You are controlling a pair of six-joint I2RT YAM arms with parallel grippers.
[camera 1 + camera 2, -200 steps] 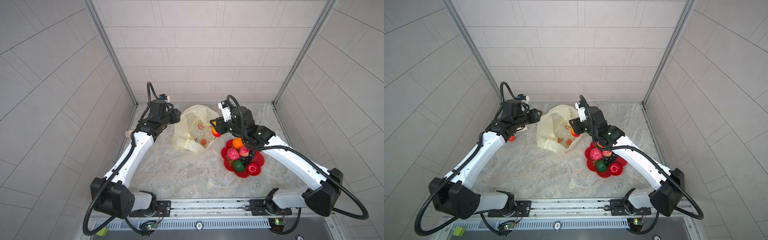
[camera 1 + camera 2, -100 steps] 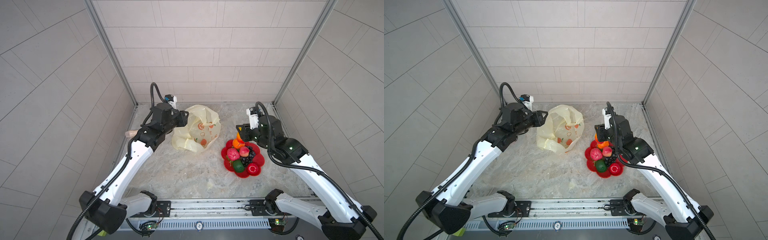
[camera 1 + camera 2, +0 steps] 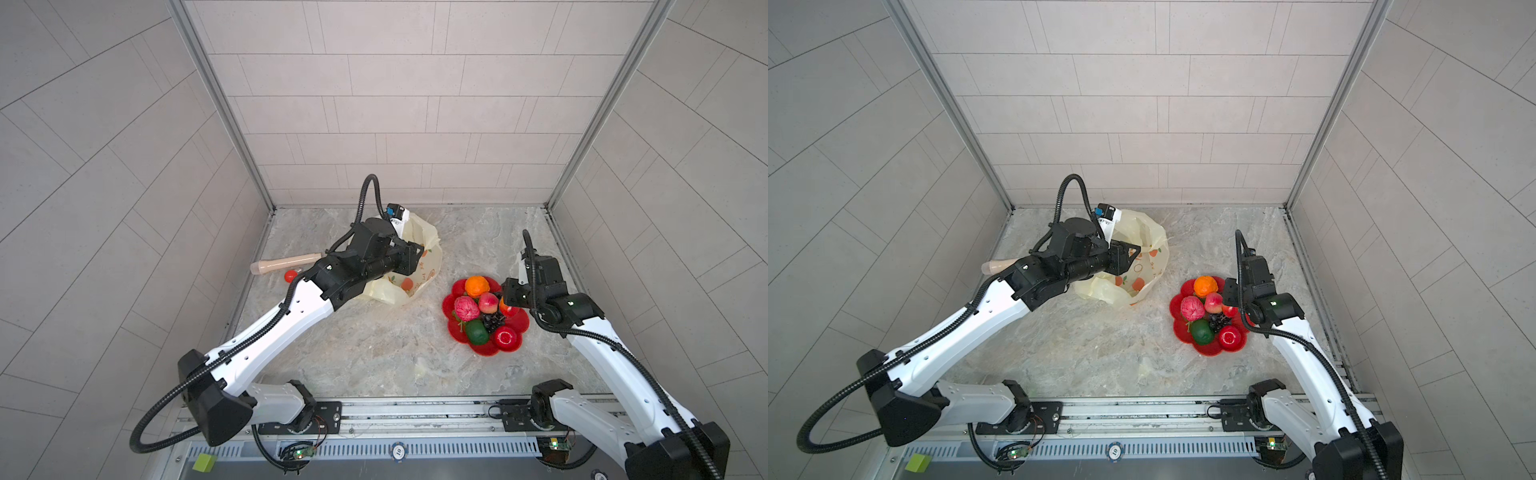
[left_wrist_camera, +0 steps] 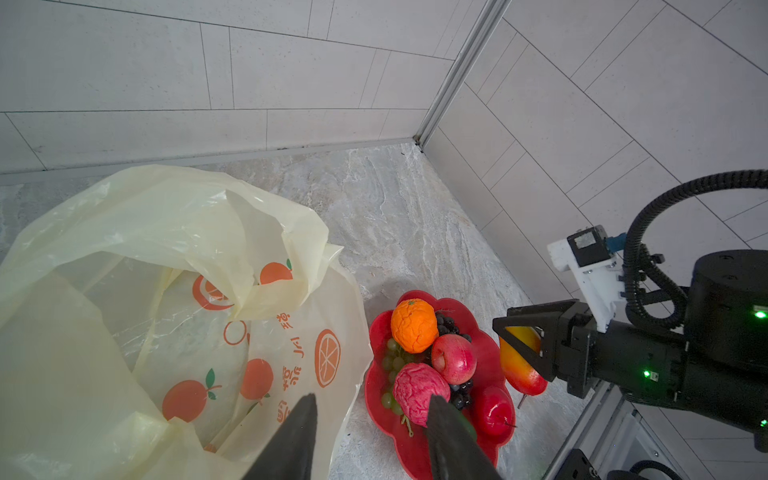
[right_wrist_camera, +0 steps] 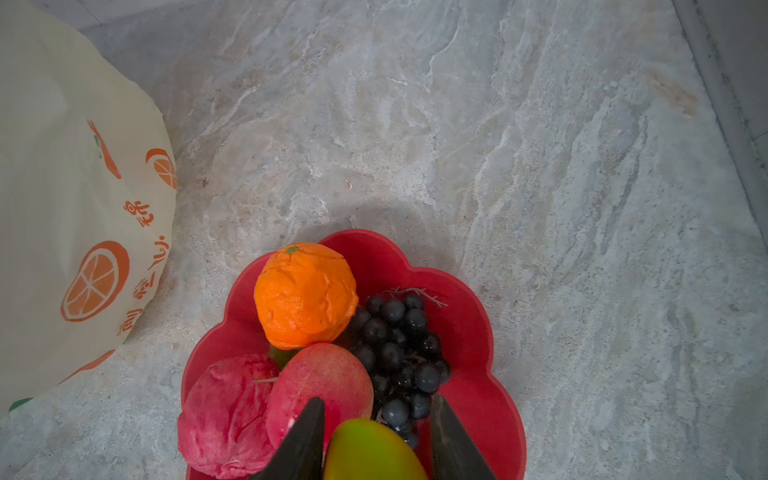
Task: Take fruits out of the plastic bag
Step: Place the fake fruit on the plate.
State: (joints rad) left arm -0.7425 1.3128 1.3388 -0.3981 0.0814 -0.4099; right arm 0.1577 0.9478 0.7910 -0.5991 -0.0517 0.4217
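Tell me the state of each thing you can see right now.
plastic bag: lying crumpled, mouth open, no fruit seen inside
plate: heaped with fruit
orange: on plate
peach: on plate
dark grapes: on plate
pink wrinkly fruit: on plate
red round fruit: on plate
green oval fruit: on plate
mango-like fruit: gripped over the plate
right gripper: shut on the mango-like fruit
left gripper: open, empty, over the bag

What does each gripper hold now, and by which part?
Right gripper pinches the yellow-red fruit across its yellow-green end; left gripper is open, holding nothing.
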